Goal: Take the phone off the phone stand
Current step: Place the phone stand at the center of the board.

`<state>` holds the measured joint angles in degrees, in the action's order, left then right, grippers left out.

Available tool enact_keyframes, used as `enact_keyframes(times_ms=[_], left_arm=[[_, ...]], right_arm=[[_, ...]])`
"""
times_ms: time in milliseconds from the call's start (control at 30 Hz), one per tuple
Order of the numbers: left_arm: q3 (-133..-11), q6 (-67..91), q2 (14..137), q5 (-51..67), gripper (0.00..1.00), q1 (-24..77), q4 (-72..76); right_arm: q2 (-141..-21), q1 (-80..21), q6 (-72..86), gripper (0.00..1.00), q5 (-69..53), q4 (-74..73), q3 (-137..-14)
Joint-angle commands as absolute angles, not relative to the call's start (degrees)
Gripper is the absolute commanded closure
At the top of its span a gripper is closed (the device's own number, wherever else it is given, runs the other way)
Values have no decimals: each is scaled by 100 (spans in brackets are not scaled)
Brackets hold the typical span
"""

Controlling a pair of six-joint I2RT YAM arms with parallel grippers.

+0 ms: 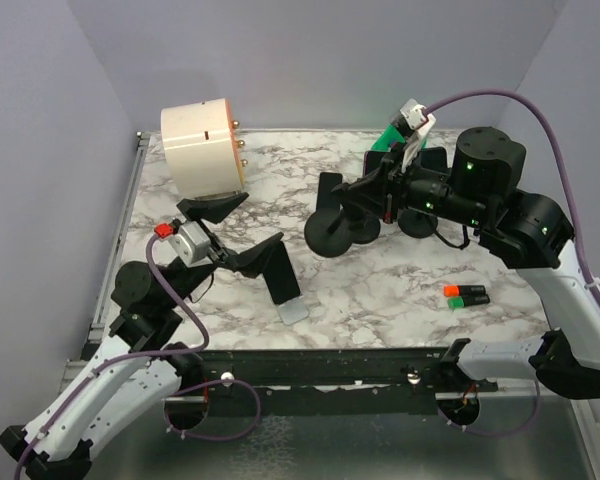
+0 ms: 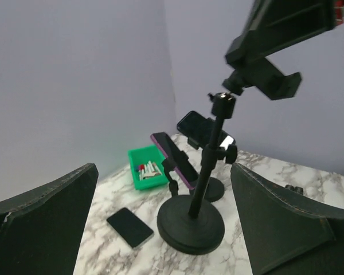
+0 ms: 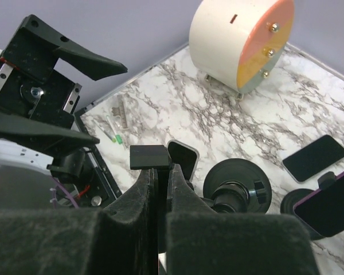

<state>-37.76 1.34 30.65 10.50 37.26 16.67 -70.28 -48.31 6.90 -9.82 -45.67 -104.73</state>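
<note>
The right tool is closed tight on the black clamp head at the top of the tall black phone stand with a round base. The left tool hangs above the white marble-patterned table, jaws spread wide and holding nothing. The black phone with a purple edge sits tilted in a shorter black stand just behind the tall one. A further dark phone is mounted on a third stand farther back. A flat black phone lies on the table near a green bin.
</note>
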Motion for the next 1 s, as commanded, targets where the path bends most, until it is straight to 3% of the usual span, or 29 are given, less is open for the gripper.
enact_keyframes(times_ms=[0, 233, 567, 833, 967], left_arm=[[-4288, -654, 3489, 2641, 1, 3749, 1525], [-5021, -532, 4618, 3476, 1, 3804, 1564], [-5581, -469, 5588, 3661, 6, 4013, 1572], [-5884, -438, 6058, 3533, 32, 4052, 1573], [-5938, -473, 6186, 3635, 54, 4059, 1567]], right_arm=[[-6980, -4851, 987, 100, -1529, -3638, -10720], [-7044, -4846, 1539, 100, -2109, -3269, -10711], [-7035, -4853, 1676, 100, -2284, -3204, -10740], [-6979, -4851, 1730, 100, -2387, -3083, -10651], [-6979, -4847, 1731, 100, -2419, -3084, -10683]])
